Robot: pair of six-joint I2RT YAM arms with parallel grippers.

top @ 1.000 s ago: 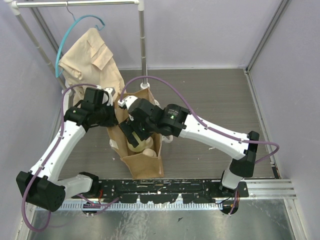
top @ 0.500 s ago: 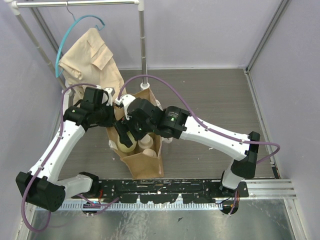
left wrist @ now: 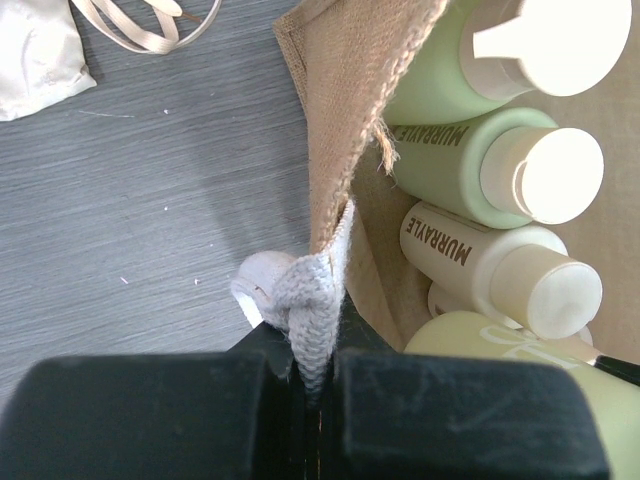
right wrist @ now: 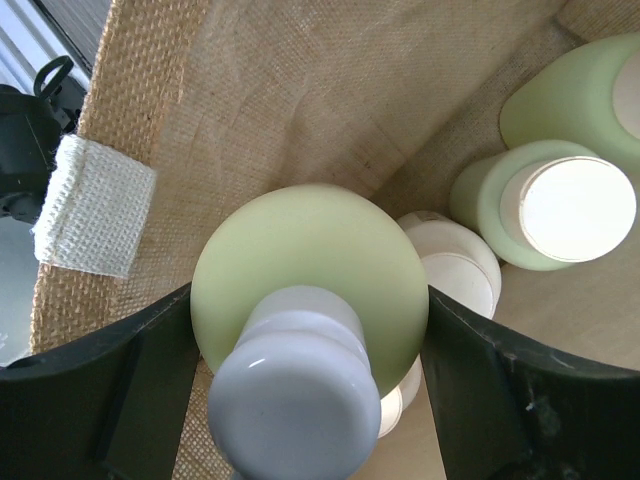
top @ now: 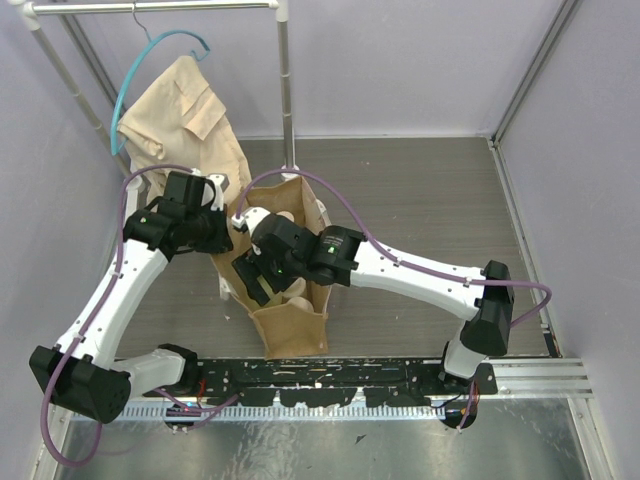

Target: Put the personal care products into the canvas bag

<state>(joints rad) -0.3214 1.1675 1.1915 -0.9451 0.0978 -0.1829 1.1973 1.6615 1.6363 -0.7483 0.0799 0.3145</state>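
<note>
Placement of the final green bottle [right wrist: 300, 250]: right gripper [right wrist: 312, 400] clasps it inside the canvas bag [right wrist: 290, 90] above the packed bottles [left wrist: 500, 170], left gripper [left wrist: 318, 395] pinches the strap [left wrist: 312, 300]; next, likely lower and let go

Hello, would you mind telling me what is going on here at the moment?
The left gripper has its jaws shut on the whitish strap at the rim of the canvas bag. The right gripper holds an olive-green bottle just inside the bag's mouth, not yet released. At least three other bottles are already inside.
</note>
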